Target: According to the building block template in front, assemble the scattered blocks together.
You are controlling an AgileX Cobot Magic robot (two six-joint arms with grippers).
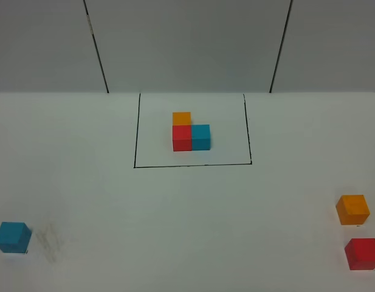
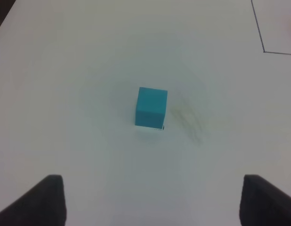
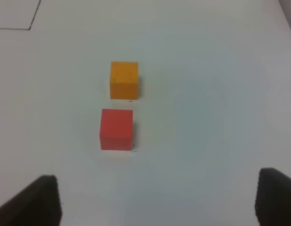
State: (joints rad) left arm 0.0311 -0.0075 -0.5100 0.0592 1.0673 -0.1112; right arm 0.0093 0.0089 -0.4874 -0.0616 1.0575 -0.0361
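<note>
The template (image 1: 191, 134) is an L of orange, red and cyan cubes inside a thin black rectangle at the table's far middle. A loose cyan cube (image 1: 12, 237) sits at the near left; it also shows in the left wrist view (image 2: 151, 107). A loose orange cube (image 1: 352, 209) and a loose red cube (image 1: 363, 253) sit at the near right, and both show in the right wrist view, orange (image 3: 124, 80) and red (image 3: 116, 129). My left gripper (image 2: 152, 200) is open and empty, short of the cyan cube. My right gripper (image 3: 157, 200) is open and empty, short of the red cube.
The white table (image 1: 187, 207) meets a grey back wall (image 1: 187, 42) with two dark seams. Faint grey scuffs (image 1: 48, 242) mark the surface beside the cyan cube. A corner of the black frame line (image 2: 264, 51) shows in the left wrist view.
</note>
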